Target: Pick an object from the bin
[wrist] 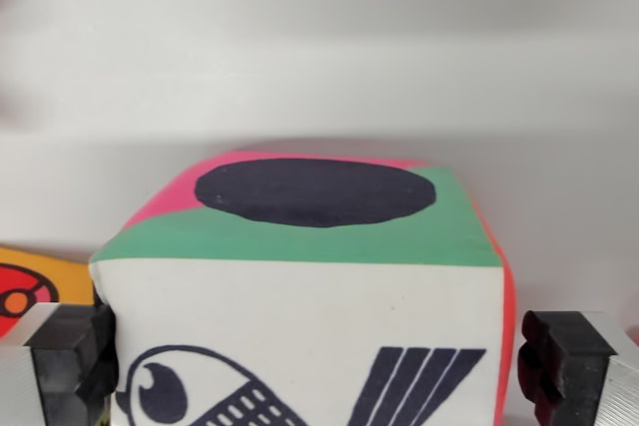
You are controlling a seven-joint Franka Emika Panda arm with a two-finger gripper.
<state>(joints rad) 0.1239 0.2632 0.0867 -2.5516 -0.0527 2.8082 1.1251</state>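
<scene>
A soft-looking cube (pixel 305 286) is seen close under the camera, filling the middle and lower part of the wrist view. Its top face is green and pink with a large dark oval; its near face is white with dark printed shapes. The bin's pale wall (pixel 319 57) is seen behind it, and an orange and red item (pixel 30 281) lies just beside the cube at the wrist view's left.

The gripper (pixel 312 371) is set wide, with one dark fingertip (pixel 75 361) at the cube's left side and the other at its right. The left pad appears to be touching or nearly touching the cube; on the right a narrow gap seems to remain. No firm hold can be confirmed, so the cube is judged to be straddled and not yet gripped.

The cube is judged to be light, padded and covered in cloth, so some give under pressure is to be expected and little slipping is likely. It is not thought to be fragile. A hold across the two opposite side faces, low on the body, is judged most suitable, as the flat sides meet the pads squarely.

No long axis is shown, all sides seeming about equal. The cube sits square to the gripper, the oval face upward and the white face turned toward the camera
</scene>
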